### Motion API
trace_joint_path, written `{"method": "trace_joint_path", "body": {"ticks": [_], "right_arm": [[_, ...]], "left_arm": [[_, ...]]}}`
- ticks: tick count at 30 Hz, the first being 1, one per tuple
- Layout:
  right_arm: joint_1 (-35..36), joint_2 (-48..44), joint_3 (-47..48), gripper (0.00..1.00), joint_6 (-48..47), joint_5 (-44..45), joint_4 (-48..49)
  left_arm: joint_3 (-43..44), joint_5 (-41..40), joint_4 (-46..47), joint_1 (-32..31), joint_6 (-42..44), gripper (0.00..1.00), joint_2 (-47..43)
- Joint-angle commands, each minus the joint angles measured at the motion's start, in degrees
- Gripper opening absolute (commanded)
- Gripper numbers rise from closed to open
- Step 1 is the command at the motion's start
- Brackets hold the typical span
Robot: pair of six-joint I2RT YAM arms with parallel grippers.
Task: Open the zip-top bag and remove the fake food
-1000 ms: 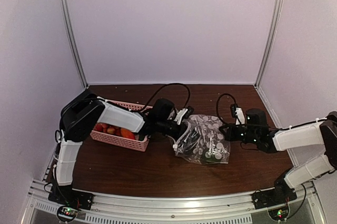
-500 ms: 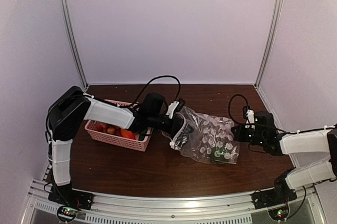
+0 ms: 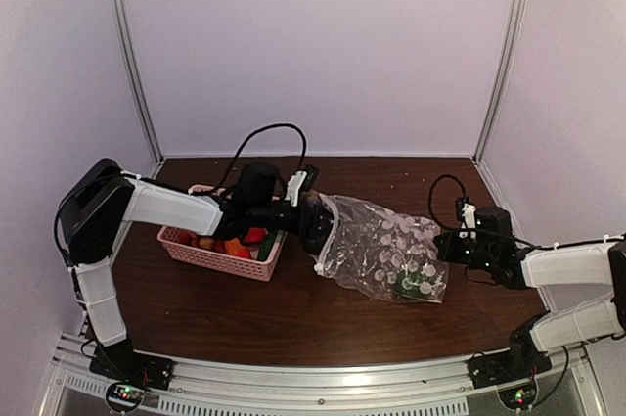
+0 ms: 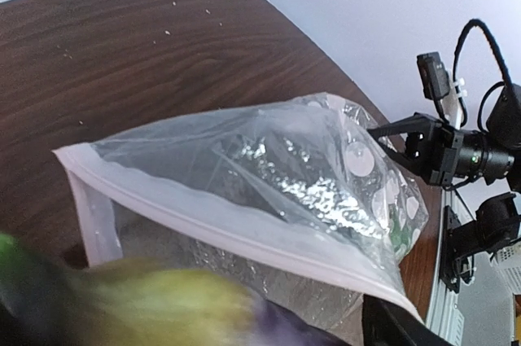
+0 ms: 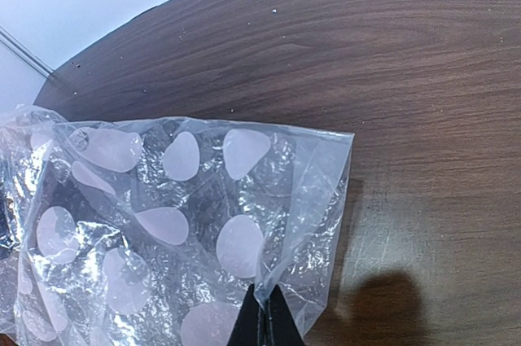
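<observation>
The zip-top bag (image 3: 381, 245) lies on the table, clear with white dots, its white zip strip open toward the left. My left gripper (image 3: 311, 215) is just outside the bag's mouth, beside the pink basket, shut on a blurred piece of fake food (image 4: 163, 305), green and dark purple like an eggplant. The open mouth shows in the left wrist view (image 4: 244, 232). My right gripper (image 3: 447, 246) is shut on a fold at the bag's closed end (image 5: 281, 273). A green patch (image 3: 421, 285) is on the bag near that end.
A pink perforated basket (image 3: 210, 257) stands left of the bag with red and orange fake food (image 3: 235, 247) in it. Cage posts and walls stand at the back and both sides. The rail runs along the near edge.
My left gripper has drawn back left out of the bag's mouth toward the basket, with the piece in it. The bag has stretched flatter. My right gripper shifted right, holding the bag's end.
</observation>
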Motion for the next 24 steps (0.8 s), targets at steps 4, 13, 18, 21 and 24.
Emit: {"method": "trace_joint_path", "body": {"ticks": [4,13,18,21,24], "right_arm": [[-0.7,-0.4,-0.5,0.0,-0.8,0.6,-1.1],[-1.0,0.0,0.0,0.0,-2.2,-2.1,-0.2],[-1.0,0.5,0.3,0.0,-2.6,-3.2,0.6],[-1.0,1.2,0.8,0.0,-2.7,-3.8,0.7],[-1.0,1.7,1.1,0.0,-2.7,-4.2,0.8]], "left_arm": [[-1.7,-4.6,2.2,1.9,1.5,0.42,-6.7],[-3.0,-9.0,-9.5,7.3,5.8,0.44,-14.1],[-3.3,-14.1,-18.3,8.0,9.6,0.45,-16.6],[-3.7,-15.4,-23.0,8.1,11.1,0.47,-17.1],[-3.9,-16.5,-25.9,8.1,11.9,0.47,-17.3]]}}
